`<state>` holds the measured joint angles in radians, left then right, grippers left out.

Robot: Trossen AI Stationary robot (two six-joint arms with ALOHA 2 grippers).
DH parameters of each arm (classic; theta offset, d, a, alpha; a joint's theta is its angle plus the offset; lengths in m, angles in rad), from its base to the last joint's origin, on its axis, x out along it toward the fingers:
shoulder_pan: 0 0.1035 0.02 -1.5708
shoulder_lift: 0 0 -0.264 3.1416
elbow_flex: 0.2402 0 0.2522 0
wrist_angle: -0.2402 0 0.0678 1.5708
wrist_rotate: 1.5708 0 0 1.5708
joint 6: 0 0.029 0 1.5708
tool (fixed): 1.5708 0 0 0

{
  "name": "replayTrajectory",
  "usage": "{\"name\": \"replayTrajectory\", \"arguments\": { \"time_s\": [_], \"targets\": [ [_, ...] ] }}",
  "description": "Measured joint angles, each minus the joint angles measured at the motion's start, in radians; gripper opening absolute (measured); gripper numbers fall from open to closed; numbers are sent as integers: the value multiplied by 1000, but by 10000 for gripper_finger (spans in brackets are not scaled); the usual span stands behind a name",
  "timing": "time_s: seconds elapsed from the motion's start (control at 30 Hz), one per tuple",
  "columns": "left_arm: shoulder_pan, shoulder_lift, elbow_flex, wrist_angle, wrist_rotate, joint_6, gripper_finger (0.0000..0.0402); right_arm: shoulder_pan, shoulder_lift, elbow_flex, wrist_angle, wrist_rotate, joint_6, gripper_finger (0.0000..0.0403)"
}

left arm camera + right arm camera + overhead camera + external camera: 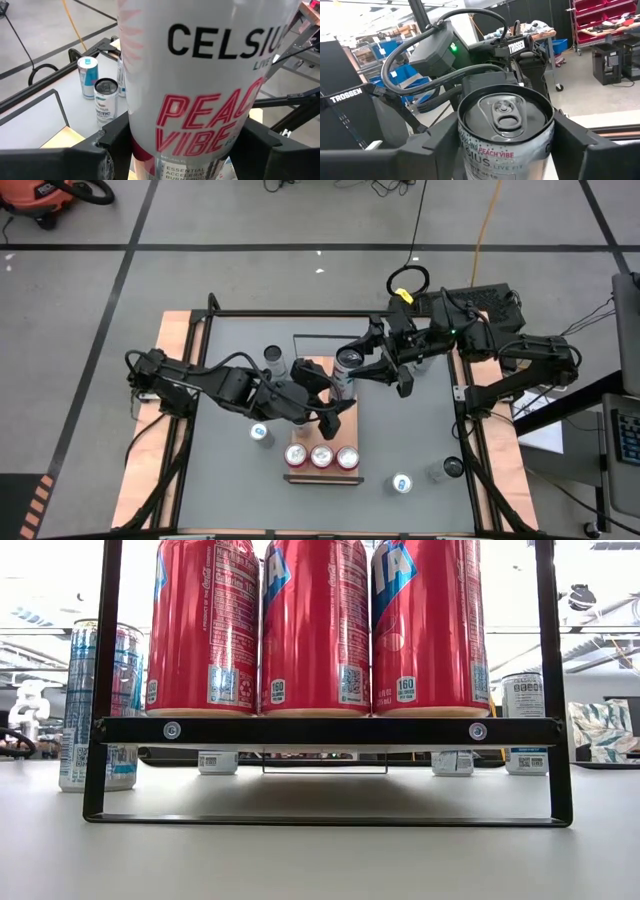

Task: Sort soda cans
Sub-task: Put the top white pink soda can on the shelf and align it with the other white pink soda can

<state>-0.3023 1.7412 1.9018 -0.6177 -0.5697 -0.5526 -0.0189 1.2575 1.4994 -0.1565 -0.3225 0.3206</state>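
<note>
Fingers of both the left gripper (325, 402) and right gripper (362, 366) clamp one silver can (346, 365) mid-table, behind three red cans (321, 457).

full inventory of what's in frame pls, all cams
red soda cans: 3, red with silver tops, in a row on the rack.
rack: 1, black, running down the middle of the table.
Celsius can: 1, silver-white with dark top, mid-table between both grippers.
blue cans: at least 2, blue with pale tops, one left of the red row, one to its right.
silver cans: at least 2, dark tops, one at far left, one near the right edge.
table: 1, grey.
left gripper: 1, dark, clamped on the Celsius can.
right gripper: 1, dark, around the same can's top.
</note>
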Motion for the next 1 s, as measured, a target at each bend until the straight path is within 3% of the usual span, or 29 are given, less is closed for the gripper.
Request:
{"name": "replayTrajectory", "arguments": {
  "time_s": [0.2,0.57,0.8,1.0],
  "targets": [
    [-1,0,0,-11,-12,-41,263,0,0,-1,0,-8,8,207],
    [-26,-43,0,-25,-25,-97,391,0,-62,-3,-122,14,11,208],
    [-47,-99,1,-154,-43,-158,396,6,-136,-27,-206,140,-7,208],
    [-60,-146,1,-279,-42,-254,397,79,-192,-182,-170,275,18,208]
  ]
}}
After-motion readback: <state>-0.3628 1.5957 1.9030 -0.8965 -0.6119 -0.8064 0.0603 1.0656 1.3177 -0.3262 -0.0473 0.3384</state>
